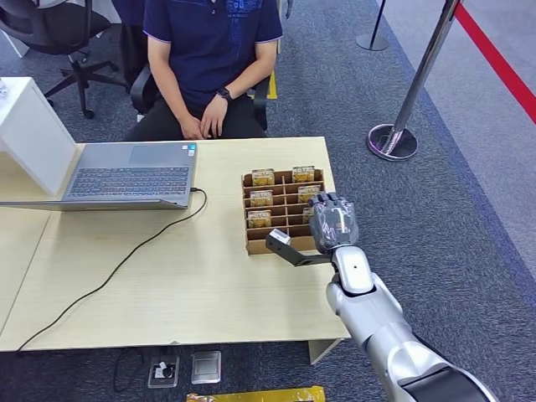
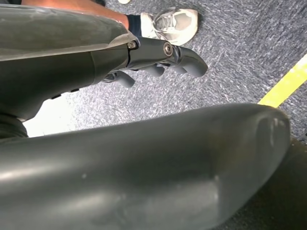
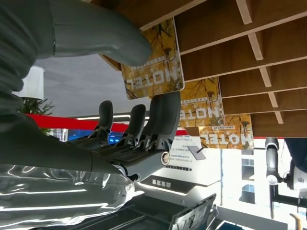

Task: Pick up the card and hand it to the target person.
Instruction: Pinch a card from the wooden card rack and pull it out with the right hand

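Head view: wooden table (image 1: 189, 285) on blue carpet (image 1: 442, 234).

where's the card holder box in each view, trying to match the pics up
Head view: the card holder box sits on the table's right part, under the right hand.
Right wrist view: its wooden dividers run along the picture's upper edge, hotel cards standing in them.
Left wrist view: not in it.
Shared landmark: the hotel cards beside the right hand.
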